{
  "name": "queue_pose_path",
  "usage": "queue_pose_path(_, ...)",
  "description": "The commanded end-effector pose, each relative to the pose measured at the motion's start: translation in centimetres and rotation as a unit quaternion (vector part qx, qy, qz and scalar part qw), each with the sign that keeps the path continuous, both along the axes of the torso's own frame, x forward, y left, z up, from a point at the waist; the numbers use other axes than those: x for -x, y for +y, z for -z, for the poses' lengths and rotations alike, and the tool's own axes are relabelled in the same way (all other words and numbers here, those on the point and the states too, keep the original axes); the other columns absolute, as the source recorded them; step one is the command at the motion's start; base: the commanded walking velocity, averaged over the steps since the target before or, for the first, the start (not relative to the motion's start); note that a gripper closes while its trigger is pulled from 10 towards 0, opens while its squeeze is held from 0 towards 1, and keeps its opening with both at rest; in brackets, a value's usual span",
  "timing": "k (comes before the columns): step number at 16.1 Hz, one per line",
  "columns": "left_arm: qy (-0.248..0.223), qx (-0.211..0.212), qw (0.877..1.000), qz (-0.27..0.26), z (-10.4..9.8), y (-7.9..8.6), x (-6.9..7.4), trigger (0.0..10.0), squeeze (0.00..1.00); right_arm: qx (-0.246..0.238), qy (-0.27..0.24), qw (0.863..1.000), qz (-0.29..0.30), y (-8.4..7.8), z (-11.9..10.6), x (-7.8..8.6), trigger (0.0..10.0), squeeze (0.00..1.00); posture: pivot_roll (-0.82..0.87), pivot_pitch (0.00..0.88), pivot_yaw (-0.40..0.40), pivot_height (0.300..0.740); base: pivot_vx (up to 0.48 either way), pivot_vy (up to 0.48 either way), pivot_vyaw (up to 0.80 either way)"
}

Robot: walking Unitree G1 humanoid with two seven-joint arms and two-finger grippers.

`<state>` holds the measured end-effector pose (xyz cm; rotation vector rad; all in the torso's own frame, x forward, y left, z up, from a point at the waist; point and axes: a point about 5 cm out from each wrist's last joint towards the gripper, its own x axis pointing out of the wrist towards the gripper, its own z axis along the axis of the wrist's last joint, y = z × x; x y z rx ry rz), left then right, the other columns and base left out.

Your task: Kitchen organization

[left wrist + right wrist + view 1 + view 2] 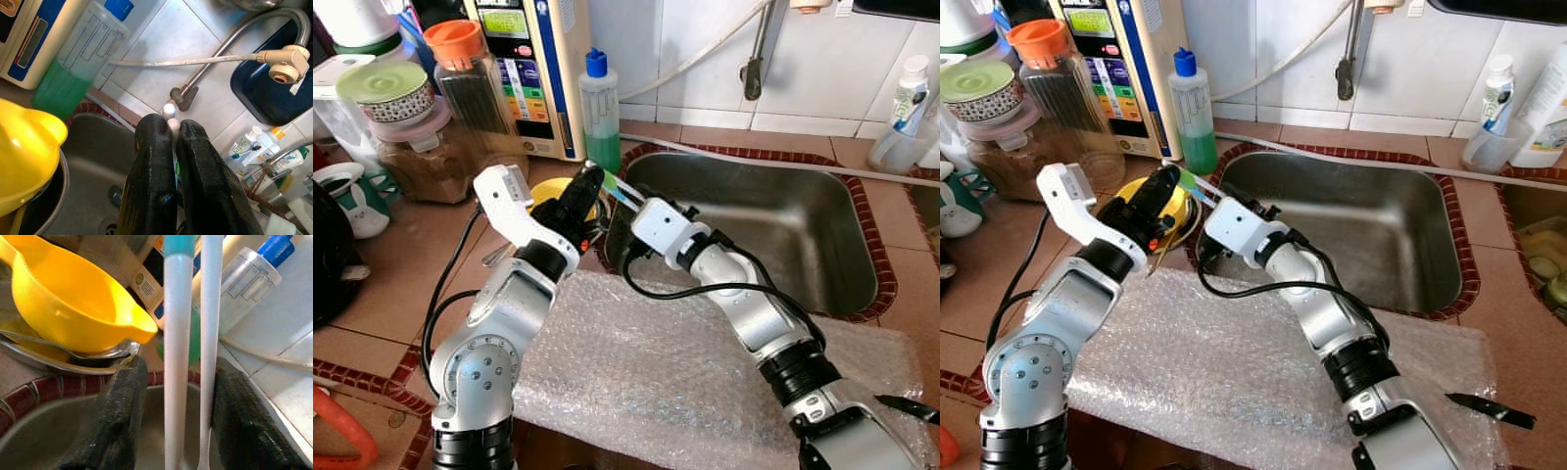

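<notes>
Left tool [172,147] pinches white sticks [169,111] above sink [93,142].

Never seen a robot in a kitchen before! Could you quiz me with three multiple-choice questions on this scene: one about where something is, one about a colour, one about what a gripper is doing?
1. The bubble wrap lies:
A. in the sink
B. on the counter before the sink
C. on the floor

2. The liquid in the blue-capped bottle is:
A. green
B. red
C. clear

3. The left gripper is:
A. wide open
B. holding the yellow bowl
C. shut on thin sticks

Answers: 1 B, the sheet covers the near counter. 2 A, the lower half shows green. 3 C, its fingers pinch white stems.
</notes>
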<state>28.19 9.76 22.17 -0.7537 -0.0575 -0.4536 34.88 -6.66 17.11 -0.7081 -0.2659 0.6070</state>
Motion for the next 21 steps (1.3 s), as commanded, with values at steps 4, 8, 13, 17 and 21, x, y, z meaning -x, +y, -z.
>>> queue_pose_path(4,-0.01,-0.008,1.0,0.008,-0.3,-0.1,0.5,8.8,0.0,0.004,-0.016,1.0,0.009,-0.1,-0.6,-0.5,0.0,0.0,-0.18,0.11,0.101,0.74,0.0,0.0,0.0)
queue_pose_path(8,-0.008,-0.012,1.0,0.01,-0.2,-0.2,0.5,9.6,0.0,0.004,-0.018,1.0,0.012,-0.2,-0.6,-0.6,0.0,0.0,-0.18,0.107,0.102,0.74,0.0,0.0,0.0)
queue_pose_path(13,-0.009,-0.016,0.999,0.025,-0.1,-0.5,0.6,10.0,0.0,0.004,-0.02,1.0,0.019,-0.5,-0.6,-0.8,0.0,0.0,-0.19,0.109,0.105,0.74,0.0,0.0,0.0)
queue_pose_path(17,-0.006,-0.016,0.998,0.061,0.2,-1.2,1.1,10.0,0.79,0.007,-0.026,0.999,0.047,-1.6,-0.9,-1.3,0.0,0.0,-0.19,0.11,0.108,0.74,0.0,0.0,0.0)
queue_pose_path(21,-0.016,-0.019,0.995,0.1,0.1,-1.9,1.7,10.0,1.0,0.005,-0.028,0.998,0.061,-2.3,-1.2,-1.7,0.0,0.0,-0.19,0.111,0.108,0.74,0.0,0.0,0.0)
